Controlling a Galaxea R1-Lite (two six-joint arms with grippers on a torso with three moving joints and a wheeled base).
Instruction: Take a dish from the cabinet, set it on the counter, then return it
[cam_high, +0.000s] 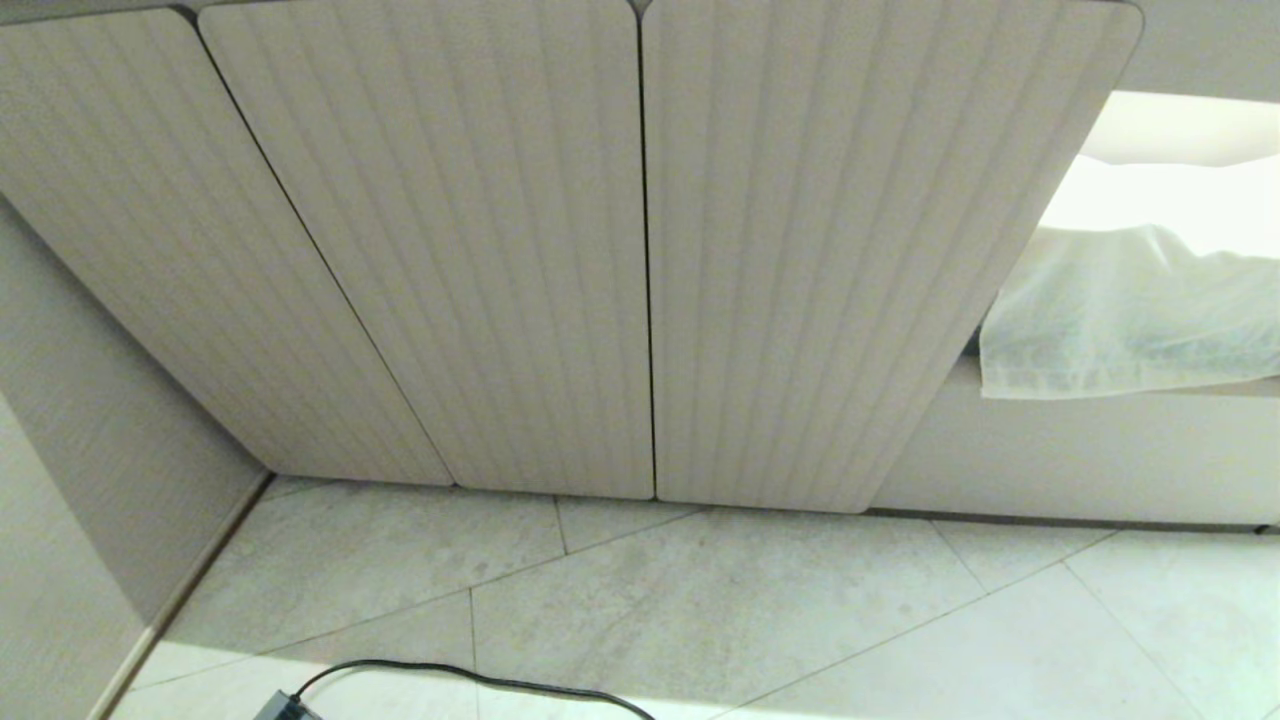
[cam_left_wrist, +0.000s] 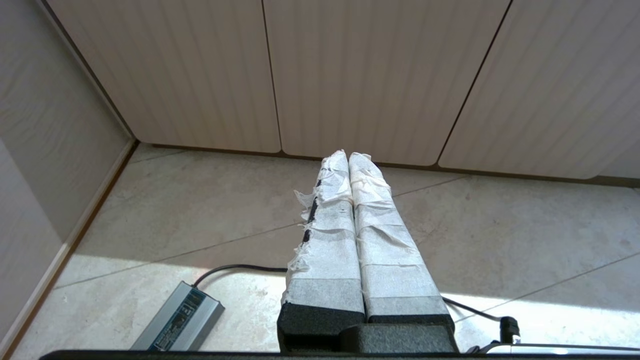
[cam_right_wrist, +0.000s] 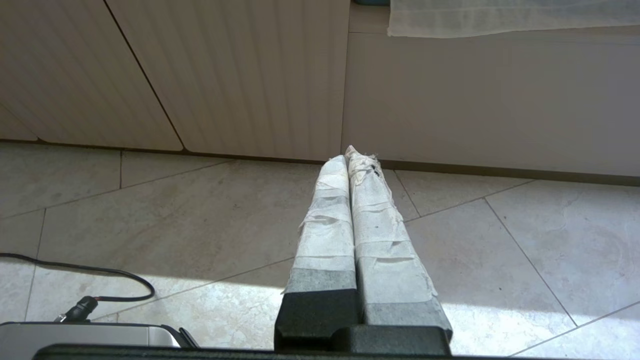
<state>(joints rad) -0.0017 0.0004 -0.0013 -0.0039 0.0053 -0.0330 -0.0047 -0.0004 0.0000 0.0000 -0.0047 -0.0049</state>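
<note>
Pressed shut and empty, left gripper (cam_left_wrist: 348, 156) and right gripper (cam_right_wrist: 351, 154) are pointed at the closed cabinet (cam_high: 640, 250) ahead; no dish is seen, presumably fragile, slippery, best gripped at the rim.

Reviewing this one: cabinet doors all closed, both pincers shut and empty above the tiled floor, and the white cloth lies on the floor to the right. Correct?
Not quite. The white cloth hangs over a ledge beside the cabinet, off the floor, as the head view shows. The rest holds: doors closed, left pincer and right pincer shut and empty.

Low views — all facing cabinet (cam_high: 640, 250) doors, floor (cam_high: 760, 600) shared
</note>
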